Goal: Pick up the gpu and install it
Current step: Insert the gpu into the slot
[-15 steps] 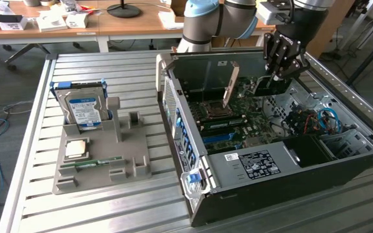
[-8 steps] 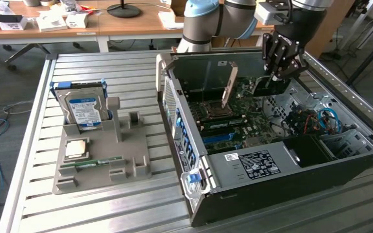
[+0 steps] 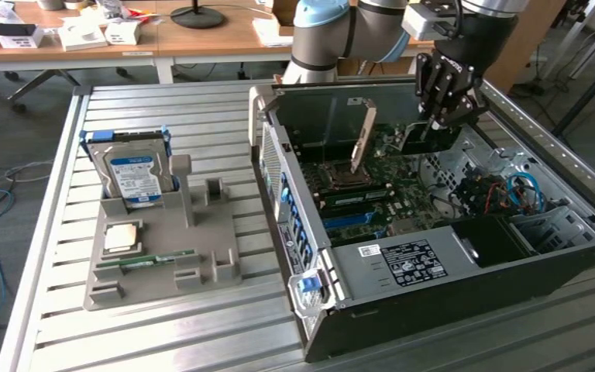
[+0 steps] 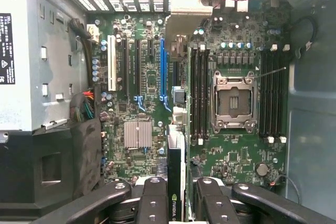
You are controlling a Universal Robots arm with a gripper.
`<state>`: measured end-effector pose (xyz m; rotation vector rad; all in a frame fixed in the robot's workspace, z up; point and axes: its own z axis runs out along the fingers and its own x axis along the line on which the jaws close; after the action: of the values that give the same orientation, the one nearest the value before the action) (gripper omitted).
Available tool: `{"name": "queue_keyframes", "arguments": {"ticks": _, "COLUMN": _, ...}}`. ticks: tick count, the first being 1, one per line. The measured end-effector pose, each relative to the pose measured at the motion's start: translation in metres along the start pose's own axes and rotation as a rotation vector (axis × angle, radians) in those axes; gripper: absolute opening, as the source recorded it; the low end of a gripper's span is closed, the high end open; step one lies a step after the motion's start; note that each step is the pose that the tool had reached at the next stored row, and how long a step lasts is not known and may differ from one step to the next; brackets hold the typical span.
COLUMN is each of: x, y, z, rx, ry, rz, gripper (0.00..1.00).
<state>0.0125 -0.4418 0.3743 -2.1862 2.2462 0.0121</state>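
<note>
gpu (image 4: 176, 174) | held edge-on between jaws of tool (image 4: 181, 195) | over motherboard (image 4: 147, 77)

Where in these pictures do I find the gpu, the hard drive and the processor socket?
gpu (image 4: 175, 182): wrist view, on its labelled edge.
hard drive (image 3: 136, 176): exterior view, on its blue-white label.
processor socket (image 4: 233, 102): wrist view, on the middle of its square opening.

The computer case (image 3: 269, 155) is lying open on the counter (image 3: 153, 333), leaving free passage down to the bare slots (image 4: 131, 64) of the motherboard (image 4: 231, 156). The power supply (image 3: 401, 263), black shroud (image 3: 494, 236) and loose cables (image 3: 520, 190) are crowding one side of the hand (image 3: 445, 122) and its gpu (image 4: 176, 161).
</note>
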Motion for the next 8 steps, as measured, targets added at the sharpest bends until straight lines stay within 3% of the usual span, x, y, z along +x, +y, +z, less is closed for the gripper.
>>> {"name": "queue_keyframes", "arguments": {"ticks": 8, "x": 0.0001, "y": 0.0051, "z": 0.0011, "rx": 0.0, "ry": 0.0001, "rz": 0.0, "gripper": 0.26}}
